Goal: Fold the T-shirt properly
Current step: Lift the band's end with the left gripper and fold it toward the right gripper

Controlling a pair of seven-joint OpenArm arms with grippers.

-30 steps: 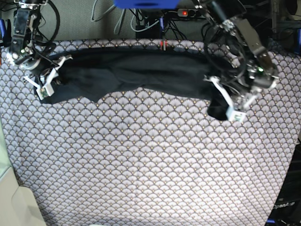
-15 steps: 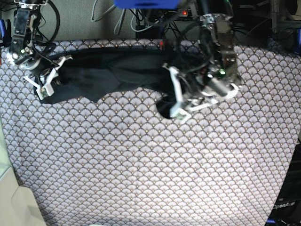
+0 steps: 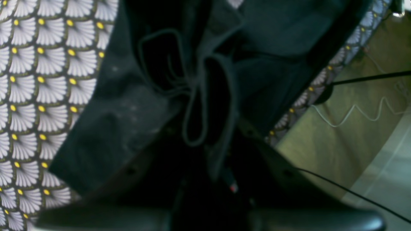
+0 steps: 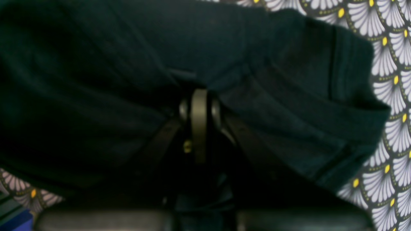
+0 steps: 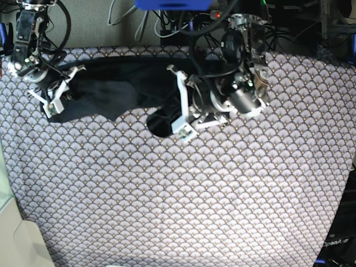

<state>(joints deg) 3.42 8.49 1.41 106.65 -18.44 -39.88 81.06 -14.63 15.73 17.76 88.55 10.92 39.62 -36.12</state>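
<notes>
The T-shirt is plain dark charcoal cloth, bunched into a long band. It lies along the far table edge, with one end lifted and folded inward.

1. Left arm: reaches in from the far edge to mid-worktop, on the right of the base view, wrist angled down and toward the centre.
2. Left gripper: jaws drawn together on a bunched fold of the T-shirt, which hangs from them.
3. Right arm: stands at the far corner, on the left of the base view, wrist bent downward.
4. Right gripper: jaws fully closed, pinching the cloth's edge low over the worktop.
</notes>
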